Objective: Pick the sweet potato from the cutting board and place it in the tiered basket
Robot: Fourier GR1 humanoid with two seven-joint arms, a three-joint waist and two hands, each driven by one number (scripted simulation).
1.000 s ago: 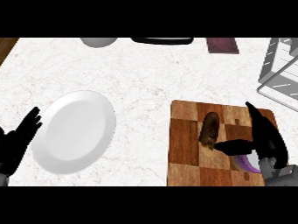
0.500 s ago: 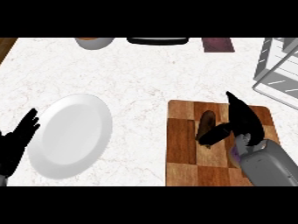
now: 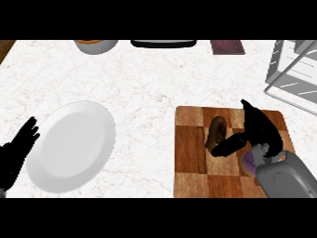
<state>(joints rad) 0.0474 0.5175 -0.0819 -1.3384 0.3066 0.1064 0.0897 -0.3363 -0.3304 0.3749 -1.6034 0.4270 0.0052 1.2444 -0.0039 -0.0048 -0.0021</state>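
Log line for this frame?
phase: pre-grasp | right robot hand: open, thumb at sweet potato | sweet potato: on cutting board | left robot hand: open, resting beside plate

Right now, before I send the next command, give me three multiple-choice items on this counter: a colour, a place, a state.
1. The plate is: A white, B blue, C black.
2. The sweet potato lies: A on the plate, B on the cutting board, C on bare counter.
3. The right hand is: A lifting the sweet potato, B flat on the plate, C open beside the sweet potato.
Answers: A, its face is plain white; B, checkered wood shows around it; C, fingers straight, thumb spread, sweet potato not lifted.
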